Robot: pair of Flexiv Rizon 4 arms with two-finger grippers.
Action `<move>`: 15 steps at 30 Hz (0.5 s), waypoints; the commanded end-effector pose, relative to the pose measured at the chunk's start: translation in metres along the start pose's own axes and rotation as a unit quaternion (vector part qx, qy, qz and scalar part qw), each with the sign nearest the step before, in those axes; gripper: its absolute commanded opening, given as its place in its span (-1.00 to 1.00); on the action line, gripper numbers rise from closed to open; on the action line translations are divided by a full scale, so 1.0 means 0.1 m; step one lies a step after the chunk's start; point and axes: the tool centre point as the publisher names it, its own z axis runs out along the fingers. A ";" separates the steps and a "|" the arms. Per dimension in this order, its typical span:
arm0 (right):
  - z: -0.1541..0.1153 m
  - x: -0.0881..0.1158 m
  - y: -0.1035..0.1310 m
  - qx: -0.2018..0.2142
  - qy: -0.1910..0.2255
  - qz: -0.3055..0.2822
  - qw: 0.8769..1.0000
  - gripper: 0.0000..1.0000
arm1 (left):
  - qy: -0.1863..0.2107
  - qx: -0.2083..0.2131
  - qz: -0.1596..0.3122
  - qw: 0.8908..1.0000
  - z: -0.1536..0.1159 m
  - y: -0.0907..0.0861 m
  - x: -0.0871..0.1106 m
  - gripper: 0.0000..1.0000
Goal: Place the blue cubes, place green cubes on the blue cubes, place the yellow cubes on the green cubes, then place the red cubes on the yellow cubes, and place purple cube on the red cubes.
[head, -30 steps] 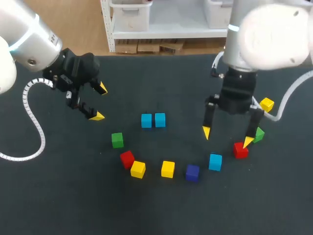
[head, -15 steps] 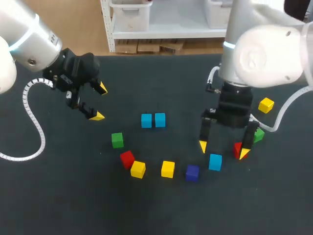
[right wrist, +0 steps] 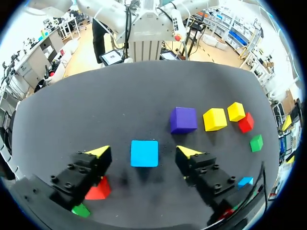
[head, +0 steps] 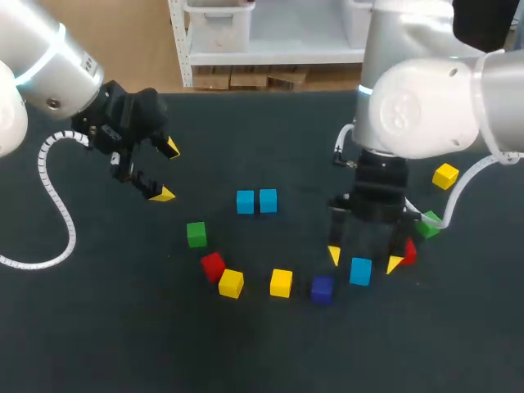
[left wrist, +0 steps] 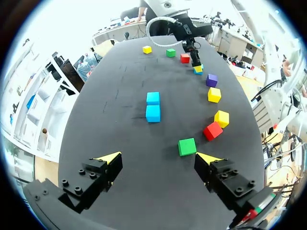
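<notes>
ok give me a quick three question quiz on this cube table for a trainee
1. True or false: the right gripper is shut on the small blue cube between its fingers.
2. What rests on the two side-by-side blue cubes? A) a green cube B) nothing C) a yellow cube
3. Fill in: the cube closest to the open left gripper is ___.
Key: 1 false, the fingers stand apart from it; 2 B; 3 the green cube.
</notes>
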 end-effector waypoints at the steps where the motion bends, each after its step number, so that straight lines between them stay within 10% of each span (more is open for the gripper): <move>1: 0.04 0.03 0.00 0.003 -0.004 0.001 1.000 0.00 | -0.002 -0.001 0.002 1.000 0.00 -0.01 0.01 1.00; 10: 0.10 0.06 0.00 0.012 -0.013 0.002 1.000 -0.14 | -0.002 -0.001 0.002 1.000 0.00 -0.01 0.01 1.00; 15: 0.10 0.06 0.00 0.015 -0.016 0.003 1.000 -0.85 | -0.002 -0.001 0.002 1.000 0.00 -0.01 0.01 1.00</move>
